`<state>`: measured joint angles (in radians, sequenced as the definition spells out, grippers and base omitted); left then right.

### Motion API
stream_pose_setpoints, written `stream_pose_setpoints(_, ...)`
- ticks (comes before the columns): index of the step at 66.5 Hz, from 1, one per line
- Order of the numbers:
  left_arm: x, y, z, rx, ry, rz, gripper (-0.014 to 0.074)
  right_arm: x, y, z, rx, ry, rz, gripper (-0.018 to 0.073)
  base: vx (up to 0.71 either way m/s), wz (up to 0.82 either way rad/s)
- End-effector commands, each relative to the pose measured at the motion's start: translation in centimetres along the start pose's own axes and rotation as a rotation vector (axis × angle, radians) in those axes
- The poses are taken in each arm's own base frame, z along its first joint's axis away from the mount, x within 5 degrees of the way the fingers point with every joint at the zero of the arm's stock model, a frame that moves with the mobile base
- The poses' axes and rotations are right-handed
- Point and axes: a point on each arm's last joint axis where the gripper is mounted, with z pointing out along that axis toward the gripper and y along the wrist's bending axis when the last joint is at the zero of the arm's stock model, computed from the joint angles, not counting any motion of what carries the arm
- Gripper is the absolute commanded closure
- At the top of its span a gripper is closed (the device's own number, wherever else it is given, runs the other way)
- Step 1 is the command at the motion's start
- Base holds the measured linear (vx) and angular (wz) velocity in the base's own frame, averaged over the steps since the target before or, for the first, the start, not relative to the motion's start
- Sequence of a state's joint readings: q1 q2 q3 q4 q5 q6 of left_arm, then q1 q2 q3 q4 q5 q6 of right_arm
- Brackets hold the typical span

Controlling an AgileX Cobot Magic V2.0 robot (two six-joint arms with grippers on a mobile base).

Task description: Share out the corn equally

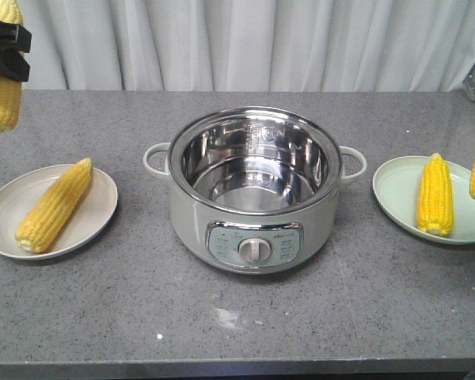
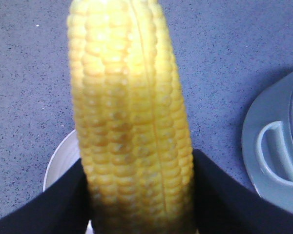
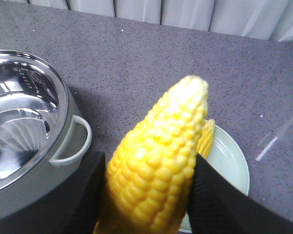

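Worktop: a grey speckled stone-look counter (image 1: 237, 332) is shown matt and finely grained.
Pot shell: the round pale grey-green cooking pot (image 1: 188, 226) is coated smooth, with a soft sheen.
Pot lining: a polished steel inner bowl (image 1: 253, 170) is seen mirror-bright.
Knob: a round silver dial (image 1: 255, 250) is finished like metal.
Plates: a beige round plate (image 1: 95, 214) and a pale green round plate (image 1: 392, 190) are glazed smooth.
Corn: bright yellow corn cobs (image 1: 54, 206) are covered in bumpy, faintly glossy kernels.
Backdrop: a white pleated cloth curtain (image 1: 245, 43) is seen matt.
Fingers: the black fingers (image 2: 234, 200) of the left gripper (image 2: 139, 165) are seen matt and smooth.
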<state>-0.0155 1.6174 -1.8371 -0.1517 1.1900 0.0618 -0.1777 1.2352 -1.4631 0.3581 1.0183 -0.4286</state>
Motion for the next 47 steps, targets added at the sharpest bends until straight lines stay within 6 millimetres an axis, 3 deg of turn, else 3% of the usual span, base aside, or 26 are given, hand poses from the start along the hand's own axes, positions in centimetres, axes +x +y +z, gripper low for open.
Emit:
stream_pose_setpoints(1,-0.82,-0.48,-2.65,0.013,-0.133,0.001,0.0559,-1.03,0.15,-1.51,0.024,-0.102,-0.012,0.0426,0.00,0.00)
stream_pose_setpoints(47,-0.83,-0.46,-2.54,0.013,-0.130,0.000,0.0559,-1.02,0.16,-1.51,0.023,-0.101,-0.012,0.0426,0.00,0.00)
